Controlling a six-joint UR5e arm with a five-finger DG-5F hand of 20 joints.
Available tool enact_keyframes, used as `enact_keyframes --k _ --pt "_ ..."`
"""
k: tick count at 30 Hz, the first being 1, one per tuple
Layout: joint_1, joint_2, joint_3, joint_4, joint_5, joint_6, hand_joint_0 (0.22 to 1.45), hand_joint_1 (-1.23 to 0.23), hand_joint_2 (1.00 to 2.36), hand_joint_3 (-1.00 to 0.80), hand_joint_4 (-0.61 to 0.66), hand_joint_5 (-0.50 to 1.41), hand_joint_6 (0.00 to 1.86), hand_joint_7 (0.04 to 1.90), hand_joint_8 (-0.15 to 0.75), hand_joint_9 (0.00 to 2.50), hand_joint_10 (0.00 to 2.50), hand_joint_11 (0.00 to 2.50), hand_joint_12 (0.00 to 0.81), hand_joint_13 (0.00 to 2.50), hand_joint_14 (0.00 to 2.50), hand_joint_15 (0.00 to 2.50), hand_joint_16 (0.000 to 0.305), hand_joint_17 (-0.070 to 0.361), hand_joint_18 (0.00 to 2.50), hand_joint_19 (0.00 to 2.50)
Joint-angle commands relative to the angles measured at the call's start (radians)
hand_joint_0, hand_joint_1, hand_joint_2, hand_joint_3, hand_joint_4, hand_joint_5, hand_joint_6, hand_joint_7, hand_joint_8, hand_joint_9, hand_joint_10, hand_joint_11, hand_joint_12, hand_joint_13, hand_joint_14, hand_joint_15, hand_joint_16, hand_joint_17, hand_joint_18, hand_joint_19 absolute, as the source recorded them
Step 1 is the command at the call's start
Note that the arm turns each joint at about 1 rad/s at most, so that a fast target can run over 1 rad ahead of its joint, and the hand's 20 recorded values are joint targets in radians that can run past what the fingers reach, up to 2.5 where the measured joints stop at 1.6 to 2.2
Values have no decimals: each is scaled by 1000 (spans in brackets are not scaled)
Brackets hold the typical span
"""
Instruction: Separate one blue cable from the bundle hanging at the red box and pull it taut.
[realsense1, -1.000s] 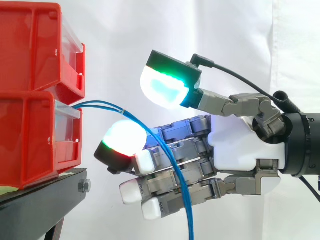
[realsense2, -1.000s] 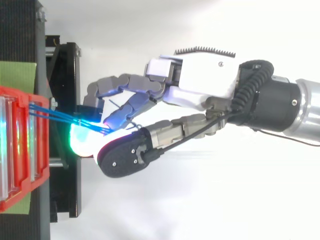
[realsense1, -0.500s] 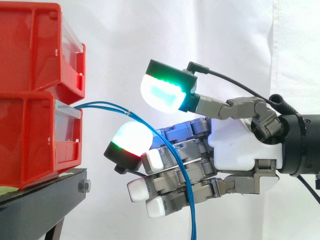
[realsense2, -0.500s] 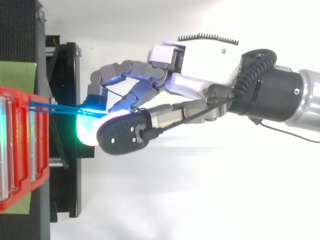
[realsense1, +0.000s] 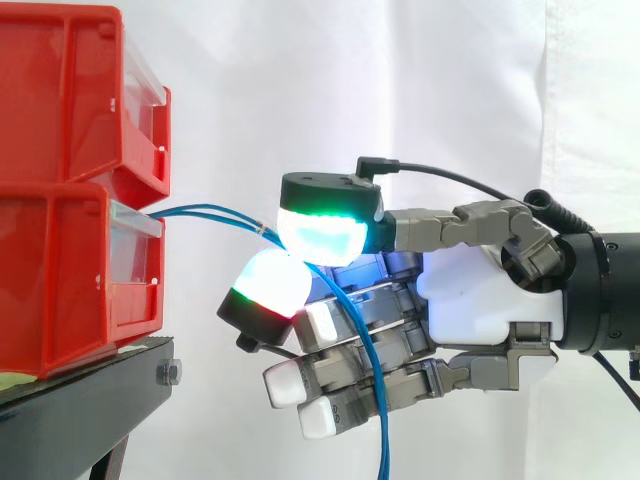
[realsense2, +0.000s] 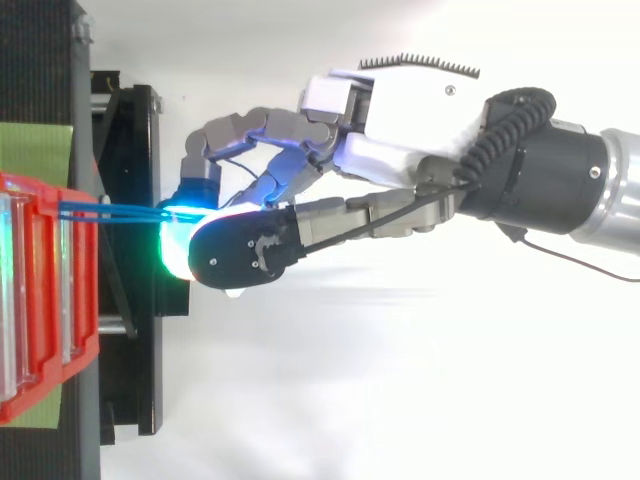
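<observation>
Two thin, glossy blue cables (realsense1: 210, 212) are seen leaving the front of the lower red bin (realsense1: 60, 290). They run level to the right, then bend down across the hand (realsense1: 480, 300). At the bend they are pinched between the thumb's green-cyan pad (realsense1: 322, 238) and a rounded white-and-red fingertip (realsense1: 270, 283). The other jointed grey fingers are held curled behind the hanging strands. The moulded plastic bins are stacked on a black stand (realsense1: 90, 390).

Side camera: close, level with the red bins (realsense1: 70, 200), facing the white curtain (realsense1: 400, 80) behind them; top camera: close above the bins' front, looking down; shared: bins' front, blue cable (realsense1: 205, 208), hand (realsense1: 480, 300).
</observation>
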Motion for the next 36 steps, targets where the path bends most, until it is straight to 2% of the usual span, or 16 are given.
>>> enact_keyframes --k 1,4,5,6,7,9,12,13,14,17,23,27,30,32,36 --pt "0 0 0 0 0 0 631 -703 1030 -71 178 -182 731 1181 338 935 22 902 333 831 17 473 37 83 638 484" --pt "0 0 0 0 0 0 644 -721 1029 -72 177 -193 757 1166 330 944 22 925 332 831 18 472 37 84 636 486" --pt "0 0 0 0 0 0 583 -716 1018 -291 179 -195 771 1145 334 951 23 932 334 833 16 476 38 85 636 499" --pt "0 0 0 0 0 -1 569 -706 1014 -355 178 -194 771 1140 334 955 21 919 338 832 19 478 38 86 639 497" --pt "0 0 0 0 0 -1 537 -599 1000 -500 196 -187 763 1144 350 977 21 896 346 850 18 482 40 90 654 508" --pt "0 0 0 0 0 -1 535 -447 1000 -500 194 -168 736 1177 358 1006 21 852 349 864 16 474 41 93 669 515" --pt "-2 0 0 -2 2 -3 596 -328 1000 -500 163 -149 708 1234 348 1024 21 838 342 870 18 482 39 89 665 516" --pt "-3 0 0 -2 2 -3 596 -328 1000 -500 163 -149 708 1234 348 1024 21 838 342 870 18 482 39 89 665 516" --pt "-3 0 0 -2 2 -3 630 -395 1010 -407 165 -149 708 1249 348 1031 23 849 341 877 17 476 39 88 668 518" --pt "-5 0 0 0 2 -3 619 -480 1023 -245 167 -151 715 1233 355 1040 22 865 338 890 17 489 39 87 676 517" --pt "-11 0 0 -2 9 -3 606 -620 1028 -94 177 -165 742 1188 347 1016 23 905 344 878 17 495 39 89 672 524" --pt "-14 0 0 -2 15 -4 600 -655 1027 -130 183 -172 737 1198 341 1003 23 915 344 866 17 496 40 91 660 525" --pt "-19 0 -1 -9 17 -12 552 -641 1007 -425 185 -175 738 1183 344 997 22 903 351 865 18 497 41 93 667 526" --pt "-22 0 -1 -22 21 -18 529 -590 1000 -500 196 -173 729 1180 352 1000 22 890 358 864 18 496 43 97 673 520" --pt "-30 -2 -1 -43 29 -29 510 -511 1000 -500 211 -170 717 1175 356 1003 20 870 365 867 18 485 45 101 678 519"
